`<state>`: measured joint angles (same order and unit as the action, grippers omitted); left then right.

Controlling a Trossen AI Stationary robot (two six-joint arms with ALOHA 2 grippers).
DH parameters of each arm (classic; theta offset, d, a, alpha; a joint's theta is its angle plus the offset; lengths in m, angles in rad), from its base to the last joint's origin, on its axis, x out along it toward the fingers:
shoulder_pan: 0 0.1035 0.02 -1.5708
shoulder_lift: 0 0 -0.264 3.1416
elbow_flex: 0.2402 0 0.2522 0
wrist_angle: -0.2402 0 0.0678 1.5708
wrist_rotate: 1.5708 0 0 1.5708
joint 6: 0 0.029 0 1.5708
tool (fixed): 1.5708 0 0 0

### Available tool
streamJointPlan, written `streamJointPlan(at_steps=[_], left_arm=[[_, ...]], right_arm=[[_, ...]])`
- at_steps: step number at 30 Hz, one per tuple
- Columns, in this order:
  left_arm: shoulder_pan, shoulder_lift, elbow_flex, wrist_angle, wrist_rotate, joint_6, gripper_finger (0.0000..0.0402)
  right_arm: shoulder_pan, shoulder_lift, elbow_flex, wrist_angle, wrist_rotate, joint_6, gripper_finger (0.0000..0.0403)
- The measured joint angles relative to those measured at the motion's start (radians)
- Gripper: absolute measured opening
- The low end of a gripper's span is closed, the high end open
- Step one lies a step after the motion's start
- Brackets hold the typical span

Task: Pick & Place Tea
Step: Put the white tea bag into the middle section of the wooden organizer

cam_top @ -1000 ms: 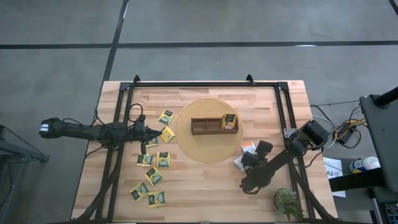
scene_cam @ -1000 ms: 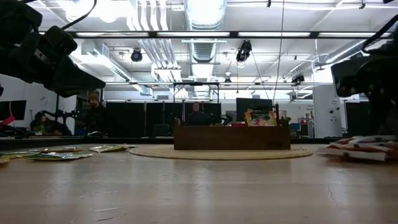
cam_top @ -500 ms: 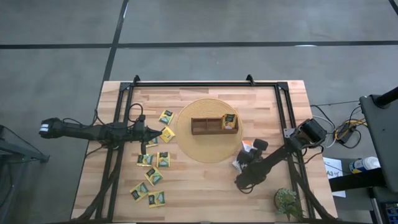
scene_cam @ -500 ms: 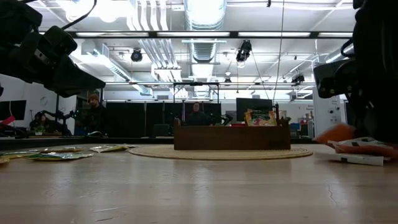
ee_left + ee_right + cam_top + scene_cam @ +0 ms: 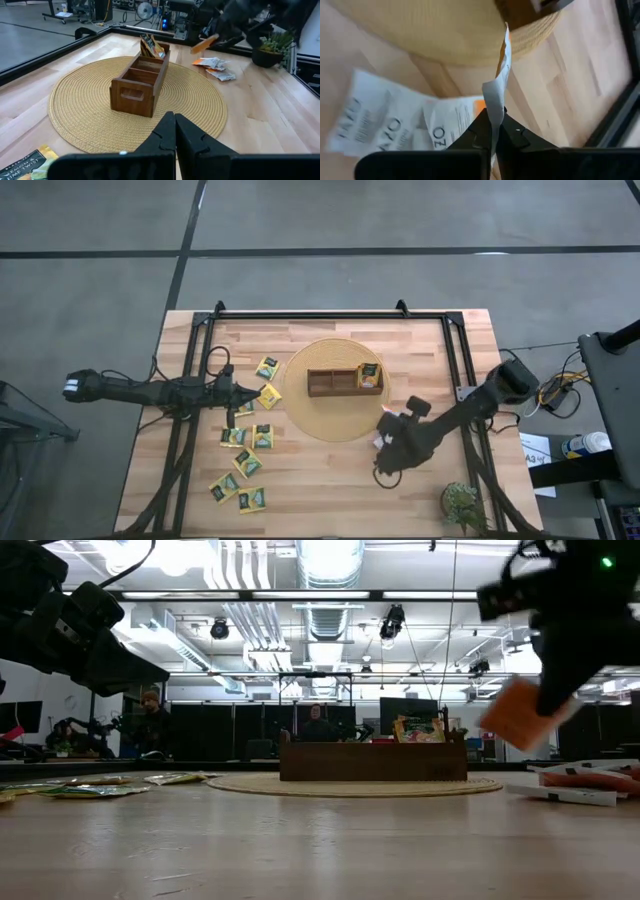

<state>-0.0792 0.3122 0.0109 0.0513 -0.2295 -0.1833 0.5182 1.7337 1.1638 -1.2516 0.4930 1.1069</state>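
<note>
- The right gripper (image 5: 386,420) was clamped on one orange tea packet (image 5: 517,712), a thin flat square seen edge-on in the right wrist view (image 5: 499,75), white on one face with an orange rim.
- That held packet hung in the air, clear of the table (image 5: 330,490), just off the right edge of the round woven mat (image 5: 300,415).
- In the low view the packet looked tilted, one corner pointing down, with the dark fingers pinching its upper edge.
- Below and beside it lay a few more white-and-orange packets (image 5: 575,785), flat on the wood, overlapping one another; dark lettering showed on their white faces in the right wrist view (image 5: 395,127).
- The left gripper (image 5: 262,393) was closed on nothing, its fingers (image 5: 172,132) pressed together; it hovered at the left of the mat, facing the wooden tray (image 5: 140,82).
- The tray sat in the middle of the mat, with three compartments; the right-hand one held a yellow packet (image 5: 369,373) standing on edge, while the other two showed bare wood.
- Many yellow-green packets (image 5: 250,437) with dark marks lay scattered on the left half of the table, some near the left gripper, others nearer the front edge.
- A small potted plant (image 5: 462,502) stood at the near right corner.
- People sat in the room beyond the table in the low view.
</note>
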Motion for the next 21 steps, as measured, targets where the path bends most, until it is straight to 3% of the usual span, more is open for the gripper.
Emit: streamJointPlan(at_steps=[5,10,21], left_arm=[[0.000,0.000,0.000,0.000,0.000,0.000,0.0000],[0.000,0.000,0.000,0.000,0.000,0.000,0.0000],[0.000,0.000,0.000,0.000,0.000,0.000,0.0000]], right_arm=[[-0.071,-0.121,0.009,0.028,-0.053,-0.018,0.0009],[-0.152,-0.209,0.006,0.092,-0.130,-0.136,0.0008],[-0.358,-0.252,0.060,0.149,-0.230,-0.452,0.0008]])
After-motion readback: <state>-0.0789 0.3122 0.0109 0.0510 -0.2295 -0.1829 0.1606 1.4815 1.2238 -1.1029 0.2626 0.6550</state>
